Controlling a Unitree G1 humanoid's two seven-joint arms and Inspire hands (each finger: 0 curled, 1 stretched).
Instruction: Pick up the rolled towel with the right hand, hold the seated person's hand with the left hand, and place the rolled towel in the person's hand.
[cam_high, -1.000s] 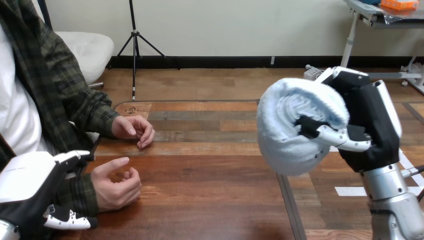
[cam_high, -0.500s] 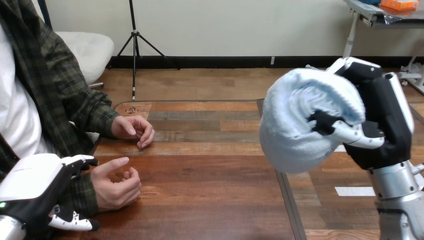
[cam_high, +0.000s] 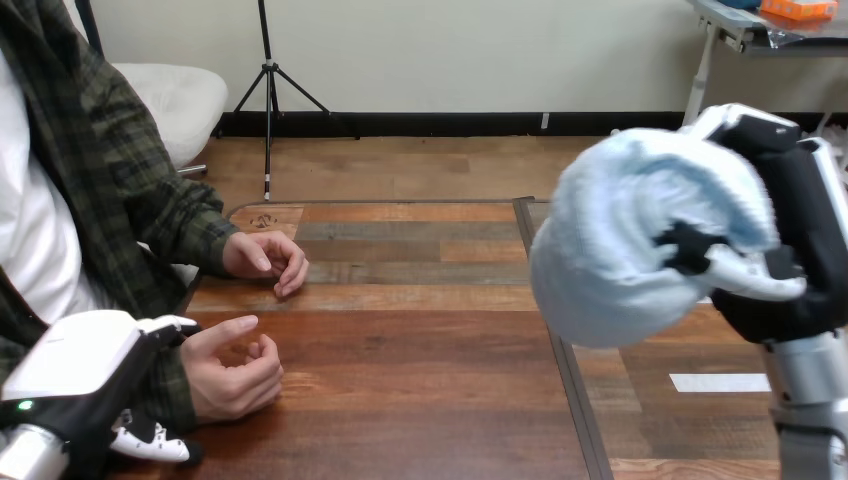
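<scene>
Raised right hand (cam_high: 800, 290) curling its fingers round rolled towel (cam_high: 620, 260), left hand (cam_high: 70, 365) sitting beside person's hand (cam_high: 235, 370), partly cut off, grasp impossible to tell

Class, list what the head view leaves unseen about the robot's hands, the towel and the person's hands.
1. The left hand: its own white back covers where it meets the person's sleeve, so a hold cannot be told.
2. The right hand: cut by the view's right edge, palm hidden behind the rolled towel.
3. The person's near hand: curled fingers hide its palm.
</scene>
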